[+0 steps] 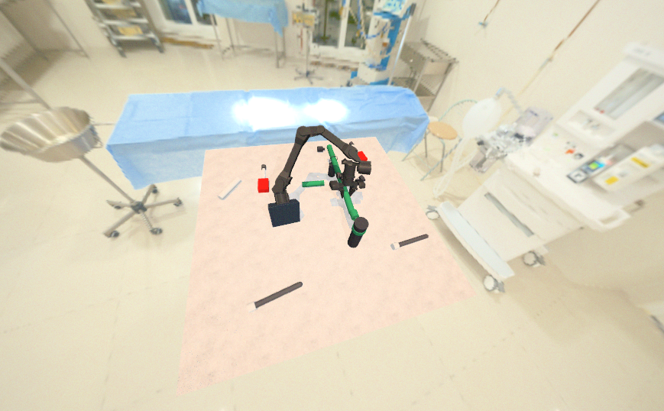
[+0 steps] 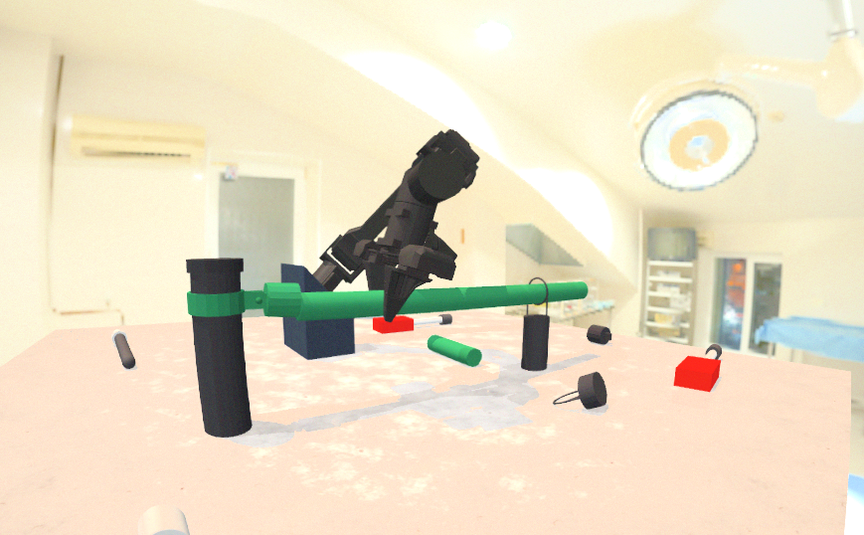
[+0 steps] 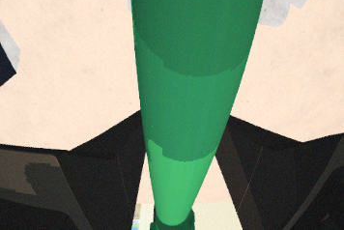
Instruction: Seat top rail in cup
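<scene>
The green rail [image 1: 350, 205] [image 2: 341, 304] [image 3: 193, 43] runs nearly level. My gripper [image 2: 386, 300] [image 3: 176, 115] is shut on it, with one finger on each side, between cup and loop. The rail's near end meets the mouth of the green end cup [image 2: 281, 299]. In the exterior view its lower edge sits slightly below the cup's; its depth inside cannot be told. The cup joins the green band [image 1: 357, 233] [image 2: 215, 303], high on the big black post [image 1: 354, 241] [image 2: 223, 379], just under the post cap [image 1: 361, 223] [image 2: 214, 266]. The far end passes through the wire loop above the small post [image 2: 535, 342].
A short green rod [image 1: 312, 183] [image 2: 453, 350] lies to the left of the rail in the top view. A loose looped cap [image 2: 592, 390] and a red block [image 2: 696, 373] lie to the right in the exterior view. Another red block [image 1: 263, 185] [image 2: 393, 324] lies near the arm's dark base [image 1: 284, 213] [image 2: 321, 335].
</scene>
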Robot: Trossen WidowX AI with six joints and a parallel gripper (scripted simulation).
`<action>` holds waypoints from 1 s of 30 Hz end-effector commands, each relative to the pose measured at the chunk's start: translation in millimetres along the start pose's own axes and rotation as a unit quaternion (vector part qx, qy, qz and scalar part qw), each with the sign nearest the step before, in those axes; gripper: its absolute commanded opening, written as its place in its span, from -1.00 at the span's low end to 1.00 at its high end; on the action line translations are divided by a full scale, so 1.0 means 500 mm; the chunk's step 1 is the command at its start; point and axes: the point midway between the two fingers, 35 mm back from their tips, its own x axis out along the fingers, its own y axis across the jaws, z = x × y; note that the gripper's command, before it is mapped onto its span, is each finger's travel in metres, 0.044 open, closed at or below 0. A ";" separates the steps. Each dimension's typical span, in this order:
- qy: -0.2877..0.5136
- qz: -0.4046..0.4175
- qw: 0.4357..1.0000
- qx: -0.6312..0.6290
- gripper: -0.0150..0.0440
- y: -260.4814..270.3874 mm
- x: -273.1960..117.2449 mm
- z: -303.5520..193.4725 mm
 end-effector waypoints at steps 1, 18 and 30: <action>0.003 -0.003 1.000 0.001 -0.49 -0.001 -0.005 -0.010; 0.003 -0.003 1.000 0.001 -0.49 -0.002 -0.008 -0.022; 0.003 -0.003 1.000 0.001 -0.49 -0.002 -0.012 -0.029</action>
